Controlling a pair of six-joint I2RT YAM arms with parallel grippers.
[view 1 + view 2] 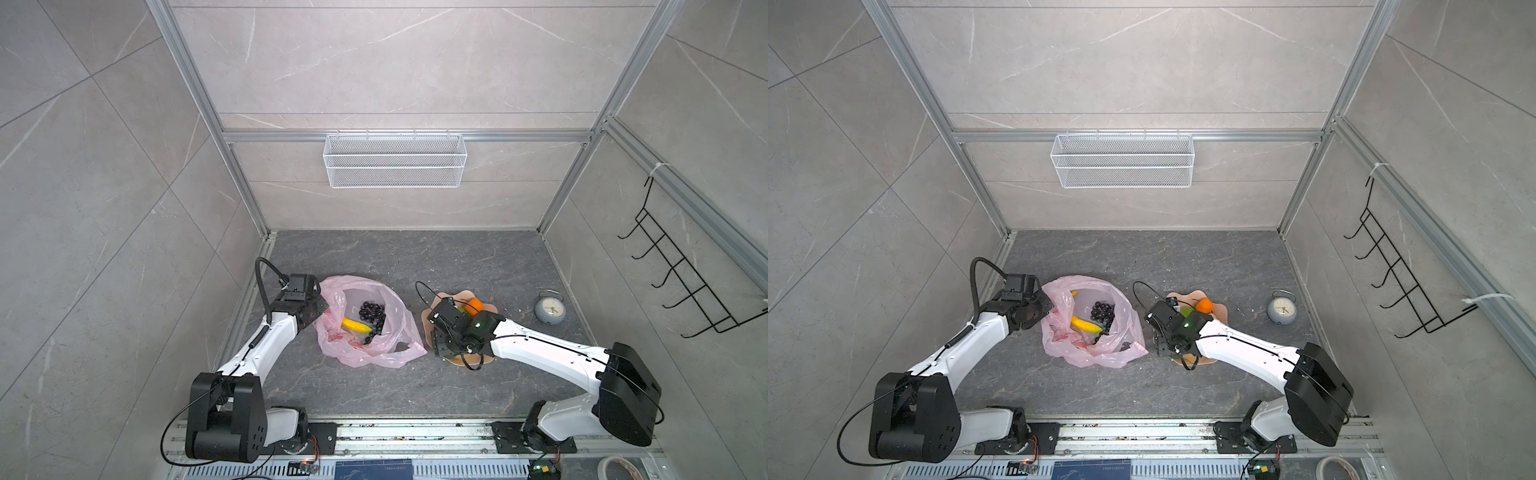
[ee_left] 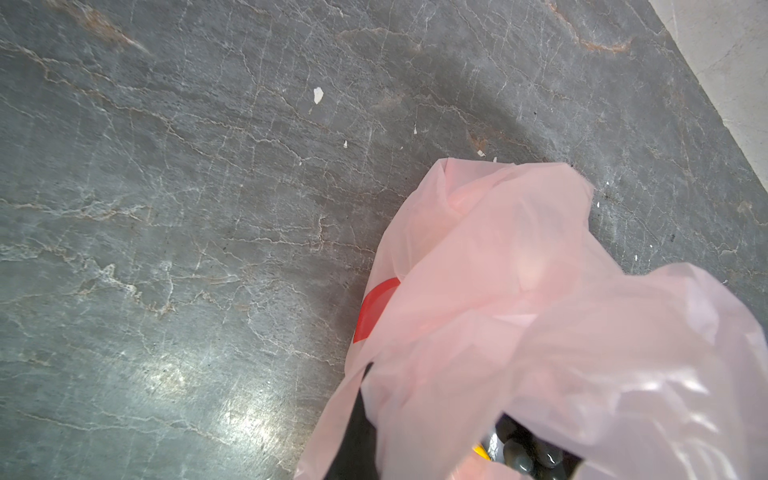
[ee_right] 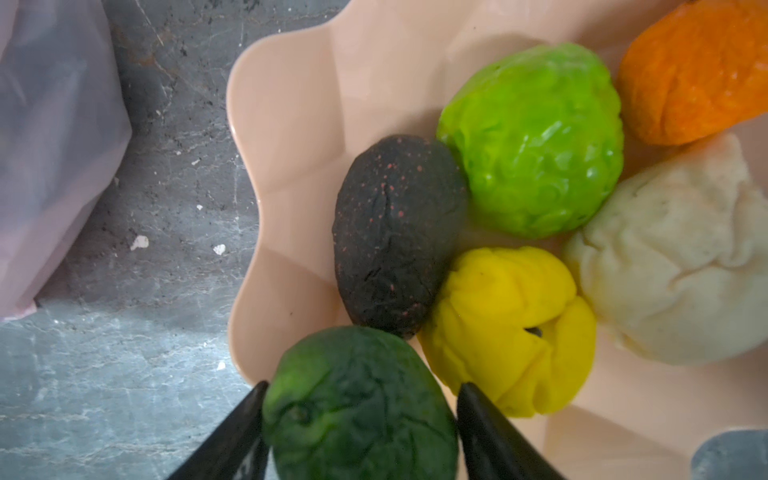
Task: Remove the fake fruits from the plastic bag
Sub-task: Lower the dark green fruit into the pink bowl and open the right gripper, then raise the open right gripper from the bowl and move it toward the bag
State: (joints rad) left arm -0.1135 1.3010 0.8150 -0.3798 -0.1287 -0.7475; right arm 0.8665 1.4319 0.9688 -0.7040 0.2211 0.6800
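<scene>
Tabletop [image 1: 415, 266]: left jaws pinch bag [image 1: 405, 328] holding banana [image 1: 356, 326], grapes [image 1: 371, 311]; right jaws pinch dark-green fruit [image 3: 357, 407] at plate [image 3: 291, 104].

Lab robot cell: aluminium frame [image 1: 270, 136], tiled panels [image 1: 395, 62]

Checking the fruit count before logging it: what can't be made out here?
Left gripper: its pinch on the plastic bag is buried under film in the left wrist view.
Right gripper: clamped or straddling the dark green fruit? The right wrist view's edge cuts off the contact.
Bag bottom: folds hide any further fruit in both top views.
Plate: right arm covers most fruits in both top views.
</scene>
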